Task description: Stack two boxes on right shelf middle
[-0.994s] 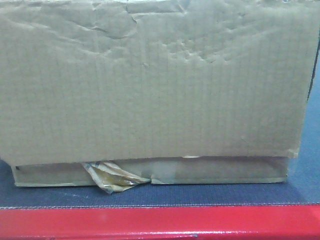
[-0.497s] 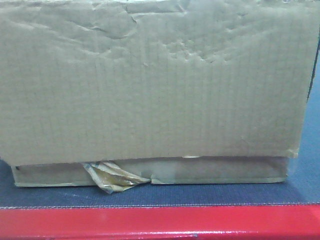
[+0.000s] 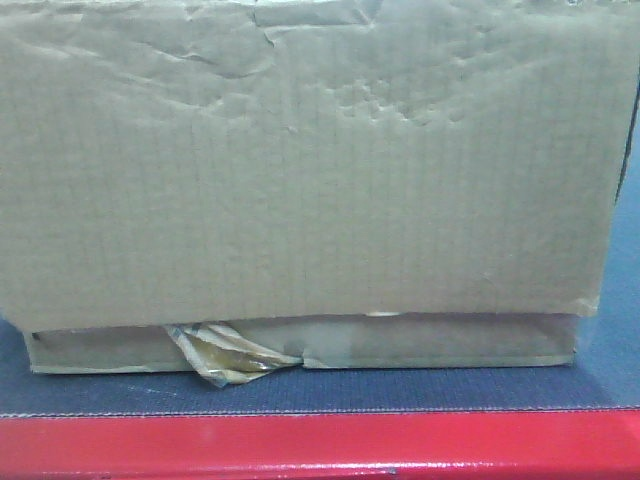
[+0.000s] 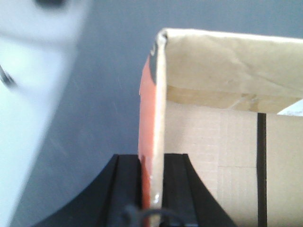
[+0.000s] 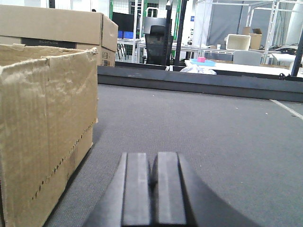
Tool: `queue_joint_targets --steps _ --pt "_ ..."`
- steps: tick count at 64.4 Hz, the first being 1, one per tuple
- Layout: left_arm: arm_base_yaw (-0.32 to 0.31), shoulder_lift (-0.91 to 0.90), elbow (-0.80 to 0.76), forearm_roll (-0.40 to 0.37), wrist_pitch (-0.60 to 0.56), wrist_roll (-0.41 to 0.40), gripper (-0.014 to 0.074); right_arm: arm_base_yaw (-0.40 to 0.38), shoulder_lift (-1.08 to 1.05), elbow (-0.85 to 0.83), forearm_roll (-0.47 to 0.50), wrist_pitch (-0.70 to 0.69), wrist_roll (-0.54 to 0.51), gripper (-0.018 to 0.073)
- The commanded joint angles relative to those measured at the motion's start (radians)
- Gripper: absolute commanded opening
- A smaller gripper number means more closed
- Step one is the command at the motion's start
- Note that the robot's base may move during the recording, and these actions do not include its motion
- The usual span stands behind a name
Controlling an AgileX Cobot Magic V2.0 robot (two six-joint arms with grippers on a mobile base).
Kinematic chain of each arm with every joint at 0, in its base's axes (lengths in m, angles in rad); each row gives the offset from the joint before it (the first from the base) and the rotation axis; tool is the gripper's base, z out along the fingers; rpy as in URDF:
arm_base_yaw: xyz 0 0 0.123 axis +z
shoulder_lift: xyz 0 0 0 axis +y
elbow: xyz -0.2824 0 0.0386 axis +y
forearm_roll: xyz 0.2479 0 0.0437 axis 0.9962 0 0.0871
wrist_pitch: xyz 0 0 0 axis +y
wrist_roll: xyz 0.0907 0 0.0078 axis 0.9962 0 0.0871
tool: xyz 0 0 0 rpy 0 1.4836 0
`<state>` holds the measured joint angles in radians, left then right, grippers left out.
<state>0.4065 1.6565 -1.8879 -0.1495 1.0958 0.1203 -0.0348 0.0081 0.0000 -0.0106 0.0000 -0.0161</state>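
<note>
With its flap hanging down, the tall box fills the front view, and it rests on a dark grey platform with a red beam. The left gripper pinches the tall box's wall. The right gripper, fingers pressed together and empty, hovers near that box.

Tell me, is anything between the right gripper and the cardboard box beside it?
Nothing visible. The right gripper, fingers shut, sits over bare grey mat; the cardboard box stands at the view's left with only open mat between.
</note>
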Motion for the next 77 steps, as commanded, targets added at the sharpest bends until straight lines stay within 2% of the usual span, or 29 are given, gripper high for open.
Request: queue_joint_targets --steps 1,9,13,23,30,41,48,57,77 --pt "-0.023 -0.024 -0.102 -0.020 0.046 -0.033 -0.0111 -0.005 -0.008 0.000 -0.001 -0.017 -0.002 -0.0162" --pt "-0.101 -0.027 -0.237 0.002 0.071 -0.092 -0.0111 -0.005 -0.008 0.000 -0.001 -0.017 -0.002 -0.0162" --pt "-0.168 -0.027 -0.308 0.052 0.093 -0.149 -0.0111 -0.005 -0.008 0.000 -0.001 -0.017 -0.002 -0.0162" --pt "-0.397 -0.027 -0.404 0.295 0.125 -0.334 -0.0111 -0.005 -0.008 0.000 -0.001 -0.017 -0.002 -0.0162" --pt "-0.557 -0.027 -0.411 0.408 0.125 -0.454 -0.0111 -0.005 -0.008 0.000 -0.001 -0.017 -0.002 -0.0162" --pt "-0.740 0.001 -0.400 0.406 0.125 -0.583 -0.0111 -0.005 -0.008 0.000 -0.001 -0.017 -0.002 -0.0162" --pt "-0.809 0.032 -0.359 0.406 0.125 -0.625 -0.0111 -0.005 -0.008 0.000 -0.001 -0.017 -0.002 -0.0162" --pt "-0.854 0.066 -0.272 0.404 0.125 -0.649 -0.0111 -0.005 -0.008 0.000 -0.001 -0.017 -0.002 -0.0162" --pt "-0.869 0.098 -0.056 0.399 0.125 -0.728 -0.0111 -0.005 -0.008 0.000 -0.001 -0.017 -0.002 -0.0162"
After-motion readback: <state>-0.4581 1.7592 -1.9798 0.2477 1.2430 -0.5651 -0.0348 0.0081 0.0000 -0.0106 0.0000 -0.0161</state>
